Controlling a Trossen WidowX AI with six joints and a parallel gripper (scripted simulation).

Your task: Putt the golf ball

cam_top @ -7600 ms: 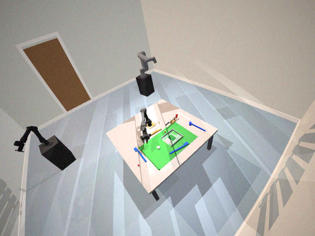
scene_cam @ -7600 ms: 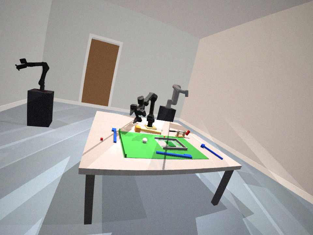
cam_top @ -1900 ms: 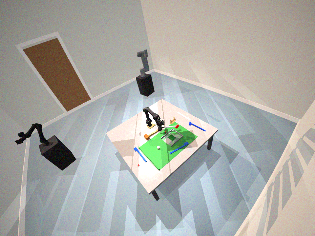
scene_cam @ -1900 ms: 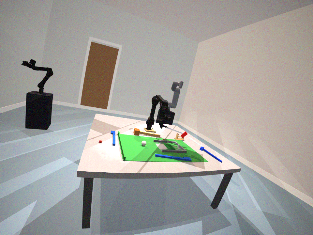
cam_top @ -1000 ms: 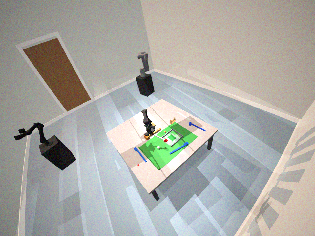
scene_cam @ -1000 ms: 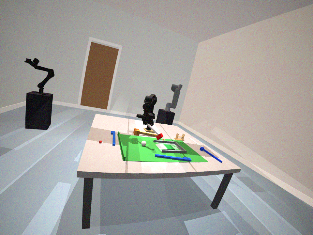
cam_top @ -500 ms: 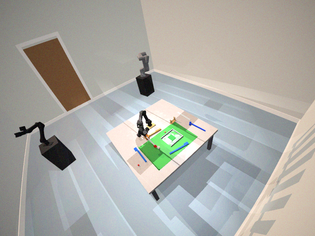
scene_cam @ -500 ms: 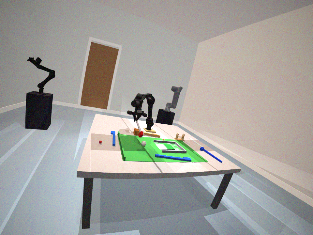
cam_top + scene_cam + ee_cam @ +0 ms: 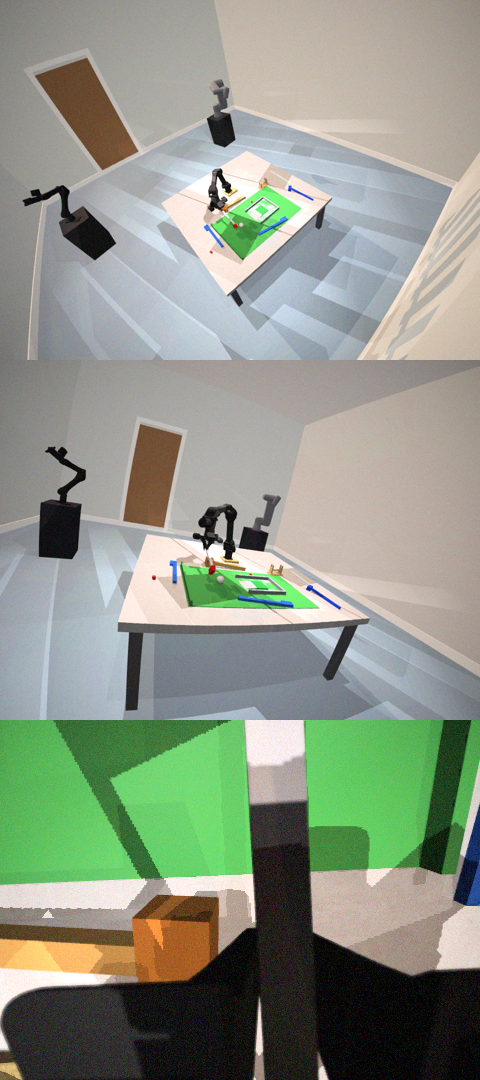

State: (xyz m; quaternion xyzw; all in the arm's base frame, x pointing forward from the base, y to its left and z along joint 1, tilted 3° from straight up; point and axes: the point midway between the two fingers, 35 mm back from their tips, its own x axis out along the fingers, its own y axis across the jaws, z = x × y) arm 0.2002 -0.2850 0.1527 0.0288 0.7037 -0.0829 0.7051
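My gripper (image 9: 221, 206) is shut on the shaft of the red putter (image 9: 229, 218) and holds it pointing down at the green mat (image 9: 257, 220). In the exterior view the gripper (image 9: 205, 542) hangs over the mat's far-left part. The putter's red head (image 9: 212, 570) hangs just above the mat, close behind the white golf ball (image 9: 220, 579), which also shows in the top view (image 9: 241, 224). The raised green (image 9: 260, 584) with its grey frame lies to the right of the ball. In the wrist view the shaft (image 9: 280, 885) runs up between my fingers; the head is out of view.
An orange putter (image 9: 175, 945) lies by the mat's edge near my gripper. Blue putters lie left of the mat (image 9: 173, 571), along its front (image 9: 265, 601) and at the table's right (image 9: 322, 596). A small wooden stand (image 9: 275, 569) and small red cubes (image 9: 153, 577) are on the table.
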